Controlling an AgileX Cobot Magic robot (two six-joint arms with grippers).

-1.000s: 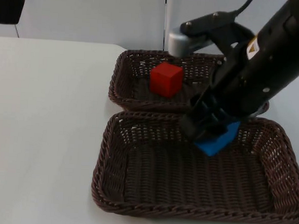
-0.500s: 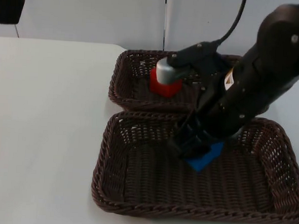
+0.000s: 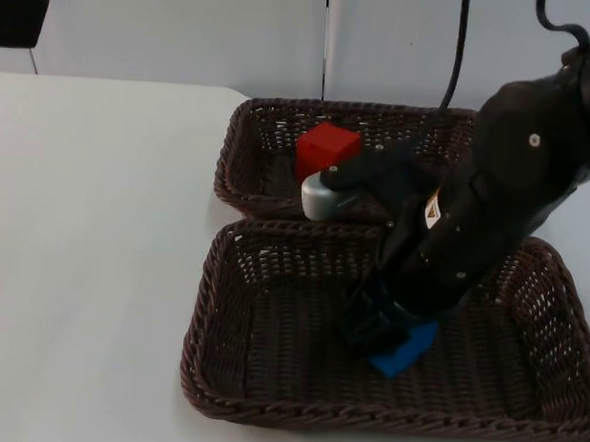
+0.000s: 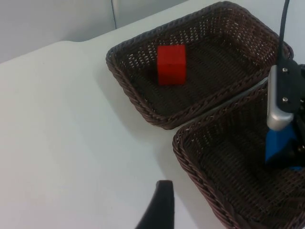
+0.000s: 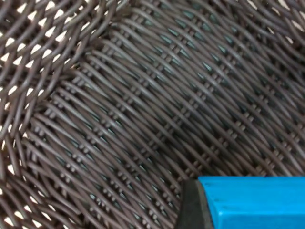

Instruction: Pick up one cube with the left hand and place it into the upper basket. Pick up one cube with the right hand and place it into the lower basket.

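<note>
I hold the blue cube [image 3: 403, 350] pinched in my right gripper [image 3: 380, 331], low over the near basket [image 3: 205, 306] floor, ready to set down. Whether it touches the weave, I cannot tell. The red cube [image 3: 325, 150] lies in the far basket [image 3: 243, 128]. My left gripper [image 4: 159, 210] waits at far left, its fingers part open.

light: bright, even | shadows: soft, faint | glare: none | blur: none
</note>
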